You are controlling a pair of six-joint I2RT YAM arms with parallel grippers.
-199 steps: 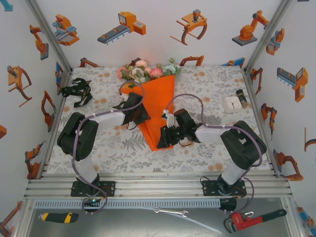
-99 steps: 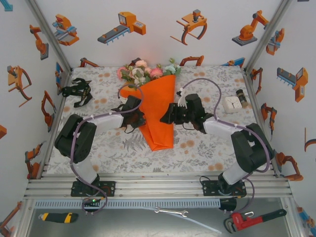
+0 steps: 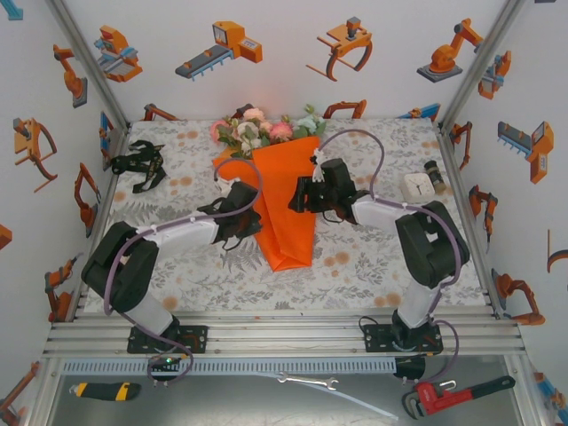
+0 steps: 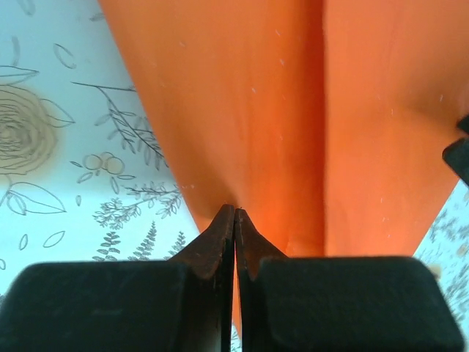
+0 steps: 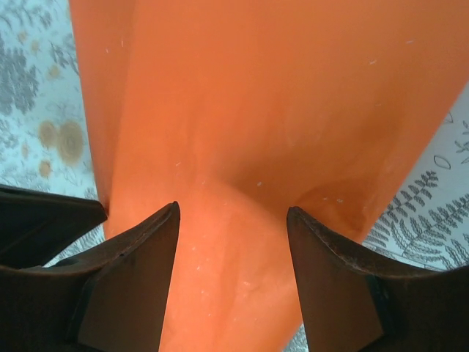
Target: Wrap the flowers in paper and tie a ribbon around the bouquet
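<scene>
Overhead, flowers (image 3: pixel 257 130) crown paper (image 3: pixel 288 209); close-up, left fingers (image 4: pixel 211 246) pinch its edge, right fingers (image 5: pixel 132 282) gape.

The floral-clothed table (image 3: pixel 195 275) carries the orange bouquet (image 3: pixel 288 222) centrally, a black bundle (image 3: pixel 138 166) left, a white box (image 3: pixel 415 187) right.

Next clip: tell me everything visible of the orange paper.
The paper is a plain bright orange sheet, thin and matte, folded into a narrow cone lying flat on the tablecloth, narrow end at the near side, the flowers emerging at its far wide end. The left gripper looks shut on its left edge; the right gripper stands open over it.
</scene>
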